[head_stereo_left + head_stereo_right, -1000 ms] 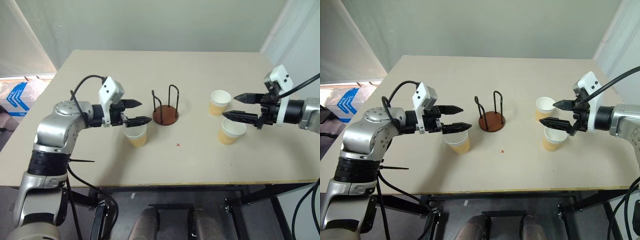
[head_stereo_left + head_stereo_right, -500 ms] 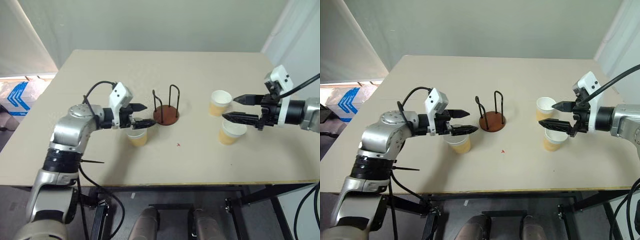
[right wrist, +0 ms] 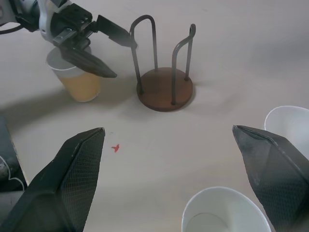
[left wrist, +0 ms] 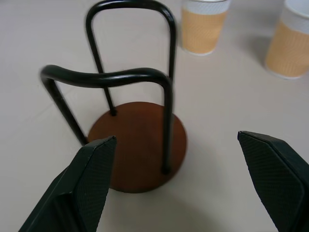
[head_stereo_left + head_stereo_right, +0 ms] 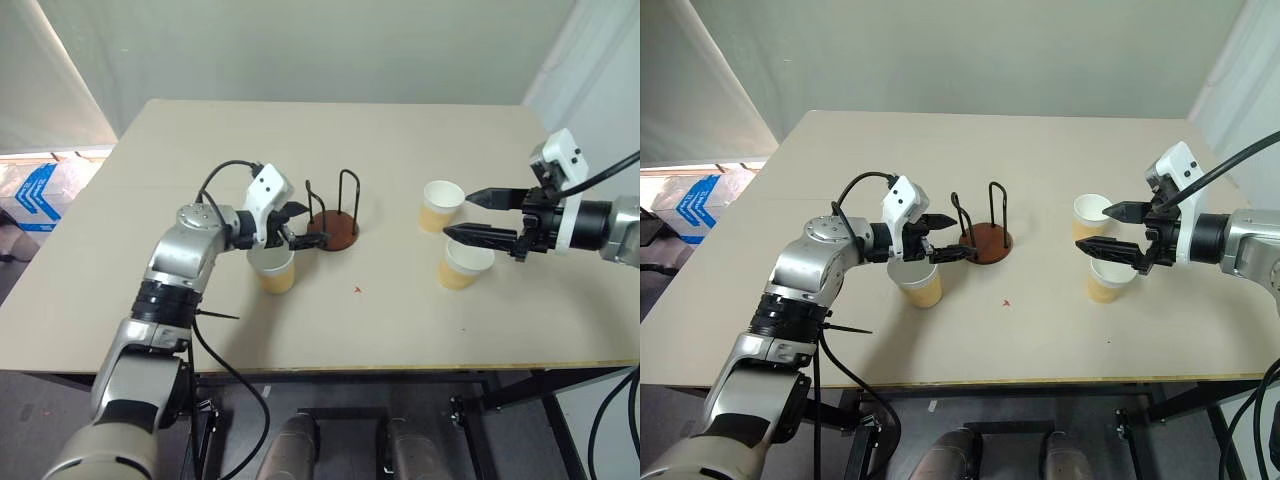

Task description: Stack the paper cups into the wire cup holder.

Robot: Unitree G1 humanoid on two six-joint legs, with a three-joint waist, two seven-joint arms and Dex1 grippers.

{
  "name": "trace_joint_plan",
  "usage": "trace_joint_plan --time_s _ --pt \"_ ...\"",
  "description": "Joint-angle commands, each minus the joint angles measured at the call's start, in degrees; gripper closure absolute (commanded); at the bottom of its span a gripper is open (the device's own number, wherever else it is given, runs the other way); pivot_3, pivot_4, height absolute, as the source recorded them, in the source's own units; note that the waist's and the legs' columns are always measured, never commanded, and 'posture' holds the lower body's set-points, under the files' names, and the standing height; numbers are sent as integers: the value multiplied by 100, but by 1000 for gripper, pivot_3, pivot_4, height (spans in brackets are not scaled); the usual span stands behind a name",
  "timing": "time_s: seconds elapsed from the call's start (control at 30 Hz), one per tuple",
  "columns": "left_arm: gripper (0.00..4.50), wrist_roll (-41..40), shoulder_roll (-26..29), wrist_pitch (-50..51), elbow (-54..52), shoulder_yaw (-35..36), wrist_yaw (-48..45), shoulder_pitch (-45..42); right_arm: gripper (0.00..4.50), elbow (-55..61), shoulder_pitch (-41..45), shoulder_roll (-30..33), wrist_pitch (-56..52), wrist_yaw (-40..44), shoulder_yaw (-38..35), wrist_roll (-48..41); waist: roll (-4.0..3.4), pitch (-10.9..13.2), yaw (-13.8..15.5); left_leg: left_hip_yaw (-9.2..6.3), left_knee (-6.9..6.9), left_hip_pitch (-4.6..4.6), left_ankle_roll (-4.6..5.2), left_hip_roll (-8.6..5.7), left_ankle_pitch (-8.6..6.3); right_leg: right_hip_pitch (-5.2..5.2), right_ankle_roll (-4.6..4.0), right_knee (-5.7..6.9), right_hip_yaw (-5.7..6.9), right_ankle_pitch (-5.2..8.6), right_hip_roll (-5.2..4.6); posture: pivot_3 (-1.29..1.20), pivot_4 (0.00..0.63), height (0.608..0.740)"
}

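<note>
We saw the left gripper (image 5: 304, 225), jaws wide and empty, had advanced past the nearest paper cup (image 5: 273, 270), partly hiding its rim, to the wire cup holder (image 5: 331, 229), while the right gripper (image 5: 478, 215) stayed open, empty, over two farther cups (image 5: 440, 206) right of the holder.

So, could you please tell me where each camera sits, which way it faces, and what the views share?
Left and right eye views: on the head, looking forward and down over the beige table; both arms show.
Left wrist view: on the left arm, facing the reddish-brown disc base with black wire loops; its own black fingers show.
Right wrist view: on the right arm, facing across the table; its own fingers and the left gripper show.
Shared: the holder and the tan paper cups.
</note>
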State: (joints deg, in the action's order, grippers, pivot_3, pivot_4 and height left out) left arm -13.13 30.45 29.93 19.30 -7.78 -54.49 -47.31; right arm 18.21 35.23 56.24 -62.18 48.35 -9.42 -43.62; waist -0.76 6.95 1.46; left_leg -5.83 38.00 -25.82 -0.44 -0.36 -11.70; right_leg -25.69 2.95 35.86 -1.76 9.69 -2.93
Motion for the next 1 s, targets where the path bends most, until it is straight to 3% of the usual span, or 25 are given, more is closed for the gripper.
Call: trace_joint_plan --time_s 0.03,0.33,0.77,1.0 --pt "86 189 -201 -250 225 -21 193 -211 0 154 19 61 16 -64 -270 -84 0 0 8 0 2 0 1 -2 0 1 1 0 0 0 0 0 150 740" --pt "86 246 -360 -190 146 37 156 -213 0 198 -66 96 -9 -91 -351 -129 1 1 13 3 4 -1 4 -3 0 2 26 -3 -1 -11 -1 0 150 740" --pt "86 33 231 348 -675 114 -280 33 0 177 -87 133 -13 -81 -338 -190 1 1 18 5 4 -2 5 -3 -1 2 12 -6 -3 -2 -1 0 150 740" --pt "86 144 -10 255 -360 76 14 -126 0 159 -67 143 -8 -76 -314 -178 1 1 34 4 6 -2 6 -4 0 4 12 -5 -5 -2 -3 0 150 740"
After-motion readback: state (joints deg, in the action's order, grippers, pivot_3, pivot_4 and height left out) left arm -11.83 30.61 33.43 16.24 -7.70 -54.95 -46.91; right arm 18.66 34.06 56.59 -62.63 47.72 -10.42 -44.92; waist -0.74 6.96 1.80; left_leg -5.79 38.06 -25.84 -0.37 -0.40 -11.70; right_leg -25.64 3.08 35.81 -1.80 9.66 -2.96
